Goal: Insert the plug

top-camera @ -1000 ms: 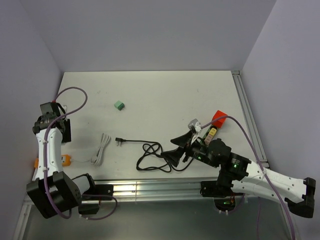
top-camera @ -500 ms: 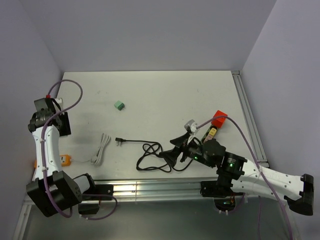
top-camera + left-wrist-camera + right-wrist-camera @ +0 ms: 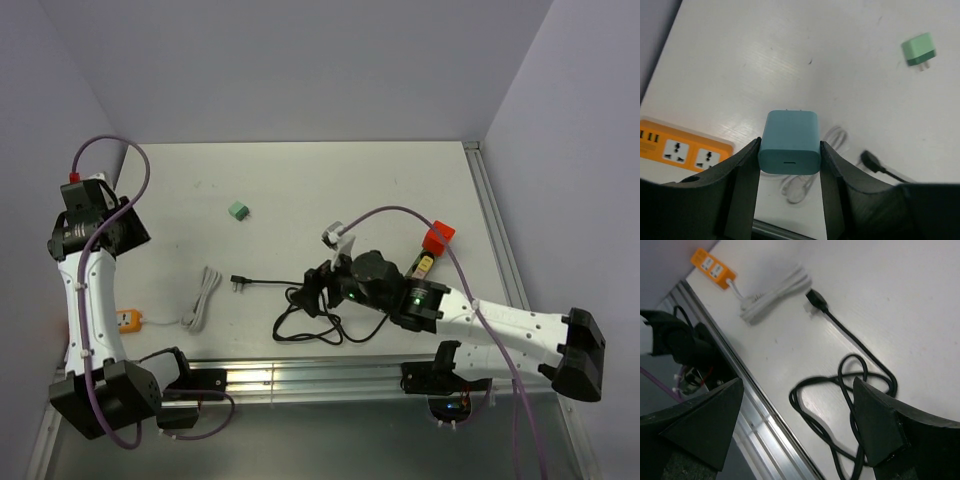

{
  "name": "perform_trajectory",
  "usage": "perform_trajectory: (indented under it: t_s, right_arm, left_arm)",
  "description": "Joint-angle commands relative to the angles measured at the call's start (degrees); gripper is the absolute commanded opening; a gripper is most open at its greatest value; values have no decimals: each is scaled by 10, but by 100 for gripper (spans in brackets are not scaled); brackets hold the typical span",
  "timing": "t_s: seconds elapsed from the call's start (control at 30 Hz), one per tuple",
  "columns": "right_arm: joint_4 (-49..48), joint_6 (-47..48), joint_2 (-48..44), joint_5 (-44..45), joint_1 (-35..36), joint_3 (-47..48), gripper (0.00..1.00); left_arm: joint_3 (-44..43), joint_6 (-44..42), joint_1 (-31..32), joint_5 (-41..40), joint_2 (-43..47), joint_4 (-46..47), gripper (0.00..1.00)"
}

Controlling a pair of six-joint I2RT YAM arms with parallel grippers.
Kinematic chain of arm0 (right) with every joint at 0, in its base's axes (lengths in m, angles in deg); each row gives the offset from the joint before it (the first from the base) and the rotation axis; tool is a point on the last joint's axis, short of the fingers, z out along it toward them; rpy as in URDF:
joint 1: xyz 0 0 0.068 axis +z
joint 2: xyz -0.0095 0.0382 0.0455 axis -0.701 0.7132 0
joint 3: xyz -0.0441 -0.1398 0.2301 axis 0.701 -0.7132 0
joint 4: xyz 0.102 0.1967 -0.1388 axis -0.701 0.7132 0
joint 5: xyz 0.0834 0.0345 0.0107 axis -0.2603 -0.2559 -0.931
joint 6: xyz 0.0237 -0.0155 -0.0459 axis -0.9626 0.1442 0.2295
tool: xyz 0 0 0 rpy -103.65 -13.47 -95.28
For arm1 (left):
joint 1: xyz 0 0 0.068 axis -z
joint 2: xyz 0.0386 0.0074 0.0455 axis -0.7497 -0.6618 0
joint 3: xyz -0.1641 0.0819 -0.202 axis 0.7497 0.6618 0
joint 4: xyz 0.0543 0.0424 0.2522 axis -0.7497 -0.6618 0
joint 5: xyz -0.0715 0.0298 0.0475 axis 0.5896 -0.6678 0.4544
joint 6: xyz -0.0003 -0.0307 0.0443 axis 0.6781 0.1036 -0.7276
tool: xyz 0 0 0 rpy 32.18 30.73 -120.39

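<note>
Left claw (image 3: 789, 150): closed on the teal plug (image 3: 789, 142), one finger on each flat side, USB port face toward the wrist camera. The prongs point away, toward the tabletop (image 3: 330, 190), which suits a downward push into a socket.
Teal plug position: raised above the tabletop at the far left, held clear of everything below.
Power strip (image 3: 682, 150): orange, lying flat at the near left edge, sockets facing up; two show in the left wrist view. It sits left of and below the plug in that view, so the plug is not yet lined up over a socket.
White cord (image 3: 202, 299): bundled just right of the power strip, joined to it by a short lead.
Right claw (image 3: 795, 425): open and empty, fingers spread wide, hovering above the black cable (image 3: 305, 310), not touching it. No clear role in the insertion from here.
Black cable: loose coil at near centre, its connector end (image 3: 238, 281) stretched out leftward toward the white cord.
Green adapter (image 3: 238, 210): far centre-left, well apart from both arms, untouched.
Red block (image 3: 438, 237): right of centre, beyond the right arm.
Step in hand (judgement): lifting the plug up and away from the strip; insertion not yet done.
Next need (judgement): bring prongs square over a socket before pressing.
</note>
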Motion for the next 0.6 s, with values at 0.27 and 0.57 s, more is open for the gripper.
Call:
perform_trajectory:
  t_s: [0.27, 0.57]
  right_arm:
    - [35, -87, 388, -156, -9, 390, 92]
    - [151, -235, 623, -143, -26, 645, 85]
  left_arm:
    - [-38, 265, 10, -89, 51, -8, 0]
    - [-50, 333, 10, -83, 74, -20, 0]
